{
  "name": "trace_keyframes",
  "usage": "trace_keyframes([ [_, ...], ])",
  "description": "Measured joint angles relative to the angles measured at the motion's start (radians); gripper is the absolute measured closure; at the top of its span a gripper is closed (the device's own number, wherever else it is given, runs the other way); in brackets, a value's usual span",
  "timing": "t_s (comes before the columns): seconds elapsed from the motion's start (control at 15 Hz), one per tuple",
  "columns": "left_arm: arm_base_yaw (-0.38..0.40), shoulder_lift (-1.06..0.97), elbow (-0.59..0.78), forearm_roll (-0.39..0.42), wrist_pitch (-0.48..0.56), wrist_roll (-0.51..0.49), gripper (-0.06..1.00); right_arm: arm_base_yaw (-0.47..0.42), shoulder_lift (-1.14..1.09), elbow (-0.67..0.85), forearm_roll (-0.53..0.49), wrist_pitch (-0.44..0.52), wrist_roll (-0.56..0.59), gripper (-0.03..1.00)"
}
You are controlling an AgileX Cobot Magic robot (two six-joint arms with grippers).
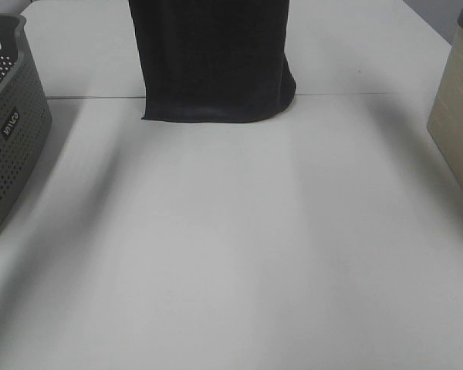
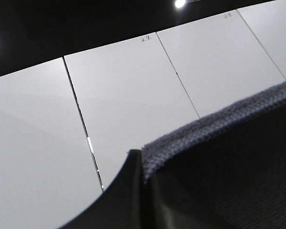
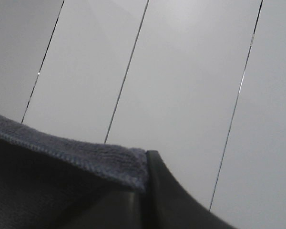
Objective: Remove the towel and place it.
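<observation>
- The right gripper (image 3: 144,202) shows as dark fingers pressed together, with the corner of the towel's hemmed edge pinched between them.
- The towel (image 3: 52,186) is dark charcoal terry cloth. Its stitched hem looks greyish-blue where light catches it, and the edge runs away from the fingers.
- Behind both lies a white panelled surface (image 3: 181,71), divided by thin dark seams (image 3: 128,67).

My left hand (image 2: 143,164) and my right hand (image 3: 147,160) both have smooth black fingers (image 2: 126,198), curved outside and narrowing to the tip.
</observation>
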Motion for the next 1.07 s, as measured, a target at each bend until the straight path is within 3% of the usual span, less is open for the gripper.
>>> trace_keyframes([
  [0.33, 0.000, 0.000, 0.000, 0.000, 0.033, 0.000, 0.94, 0.000, 0.000, -0.003, 0.001, 0.005, 0.000, 0.96],
  [0.6, 0.000, 0.000, -0.005, 0.000, -0.033, 0.024, 0.94, 0.000, 0.001, -0.005, 0.007, -0.123, -0.001, 0.96],
  [1.07, 0.000, -0.005, -0.058, 0.051, -0.019, 0.026, 0.94, -0.002, 0.001, -0.005, 0.007, -0.126, -0.001, 0.96],
])
